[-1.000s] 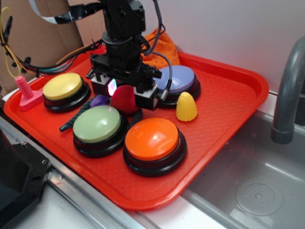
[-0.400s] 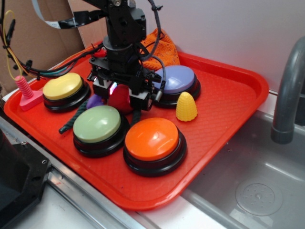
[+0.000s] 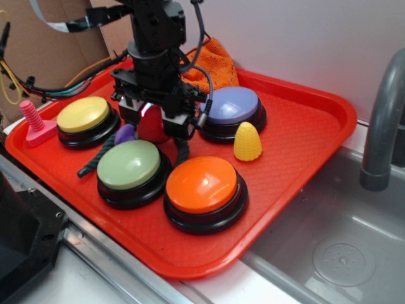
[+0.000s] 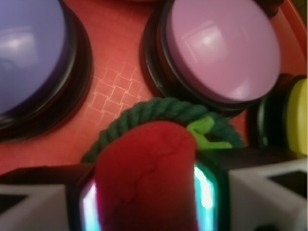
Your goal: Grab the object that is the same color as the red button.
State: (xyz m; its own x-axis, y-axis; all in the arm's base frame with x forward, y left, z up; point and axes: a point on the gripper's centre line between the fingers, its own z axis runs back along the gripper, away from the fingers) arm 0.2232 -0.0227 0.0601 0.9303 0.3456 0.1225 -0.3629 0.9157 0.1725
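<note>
The object, a dark-red fuzzy ball (image 3: 152, 126), sits pinched between my fingers just above the tray, between the yellow, green and purple buttons. In the wrist view the ball (image 4: 144, 168) fills the gap between the two glowing pads (image 4: 204, 187) and is pressed by both. My gripper (image 3: 154, 130) (image 4: 147, 192) is shut on it. The red button is hidden behind the arm.
A red tray (image 3: 329, 114) holds the yellow (image 3: 82, 114), green (image 3: 130, 163), orange (image 3: 201, 183) and purple (image 3: 233, 104) buttons, a yellow cone (image 3: 247, 141), a pink screw (image 3: 31, 123) and an orange cloth (image 3: 212, 63). A green rope (image 3: 95, 161) (image 4: 144, 113) and a small purple thing (image 3: 125, 134) lie under the gripper. A sink (image 3: 329, 247) is on the right.
My gripper has closed with the ball between its fingers. The ball looks narrower now, squeezed by the pads.
</note>
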